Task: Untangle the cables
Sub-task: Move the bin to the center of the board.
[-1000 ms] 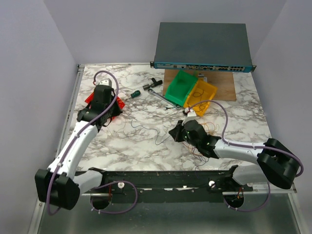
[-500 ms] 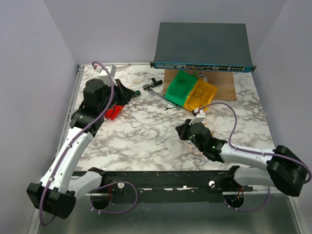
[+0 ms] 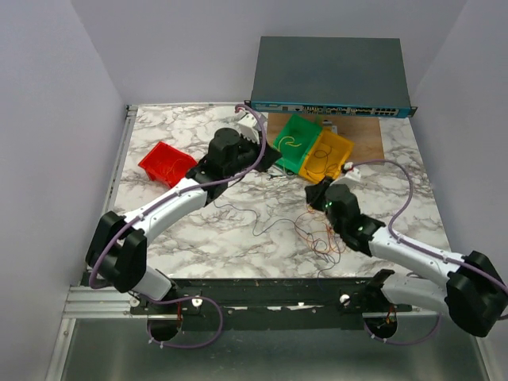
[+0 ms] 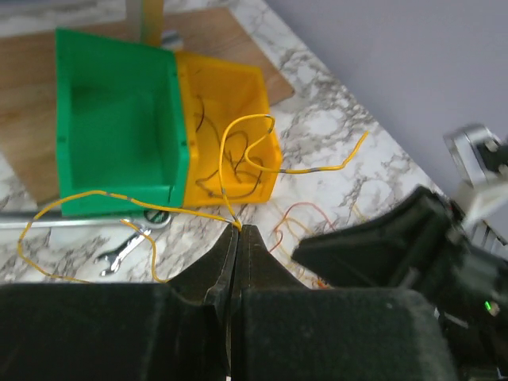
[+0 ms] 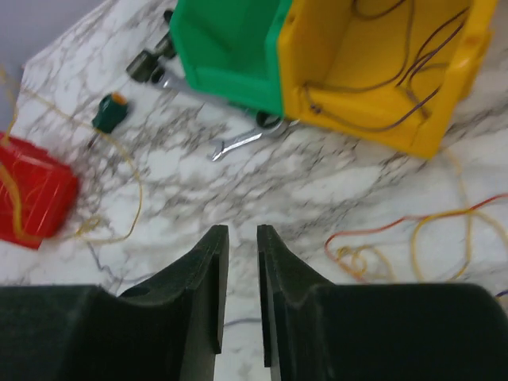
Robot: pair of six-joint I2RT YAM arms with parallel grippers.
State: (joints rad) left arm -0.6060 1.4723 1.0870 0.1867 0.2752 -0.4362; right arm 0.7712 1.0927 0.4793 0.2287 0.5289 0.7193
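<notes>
My left gripper [image 3: 271,159] [image 4: 240,230] is shut on a thin yellow cable [image 4: 246,131] and holds it raised by the green bin [image 4: 119,119]; the cable loops over the green bin and the yellow bin [image 4: 230,95]. It shows as a yellow curl [image 3: 290,144] in the top view. My right gripper [image 3: 316,193] [image 5: 238,234] is open a little and empty, above the marble. A tangle of orange, red and yellow cables [image 3: 317,234] [image 5: 413,230] lies beside it. A dark cable [image 3: 238,213] lies mid-table. Dark cables [image 5: 405,71] lie in the yellow bin.
A red bin [image 3: 165,163] [image 5: 32,198] sits at the far left. A wrench [image 5: 238,143] lies before the green bin, and a green-handled screwdriver [image 5: 107,111] to the left of it. A network switch [image 3: 329,75] and a wooden board [image 3: 365,143] stand at the back.
My left arm has swung from the red bin rightward to the green bin, carrying the yellow cable. My right gripper has moved right and back, away from the table's middle.
</notes>
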